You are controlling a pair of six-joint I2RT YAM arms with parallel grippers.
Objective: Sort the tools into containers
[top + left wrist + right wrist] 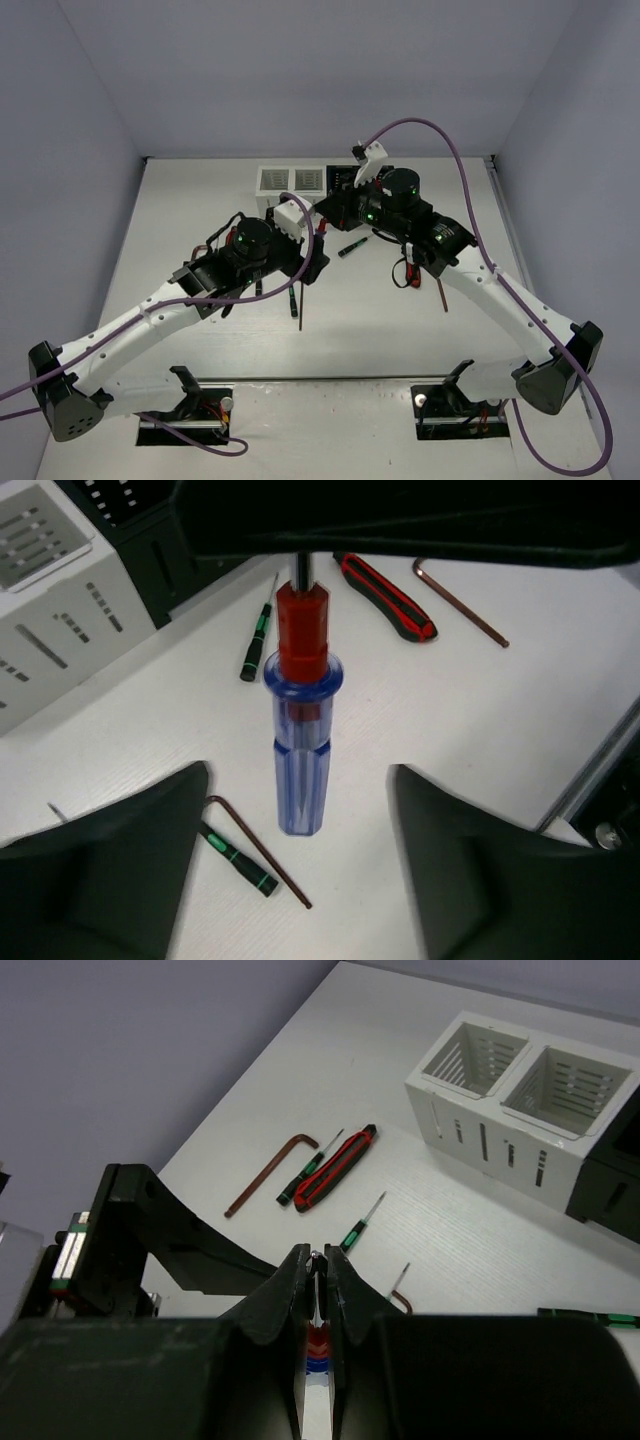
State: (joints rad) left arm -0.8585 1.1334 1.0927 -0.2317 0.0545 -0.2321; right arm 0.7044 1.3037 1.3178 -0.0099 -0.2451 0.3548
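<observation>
My right gripper (316,1260) is shut on the metal shaft of a blue-handled screwdriver (300,750) with a red collar and holds it above the table. In the left wrist view the screwdriver hangs handle-down from the right gripper. My left gripper (310,880) is open, with one finger on each side of the handle's end and neither touching it. The white container (520,1110) and the black container (610,1170) stand side by side at the back of the table. In the top view the two grippers meet near the table's middle, in front of the white container (290,180).
Loose on the table are a red-and-black utility knife, a green screwdriver (258,645), a hex key (460,602), and another hex key (260,850) beside a green screwdriver (238,858). The top view shows a utility knife (412,270) and a green screwdriver (352,247) under the right arm.
</observation>
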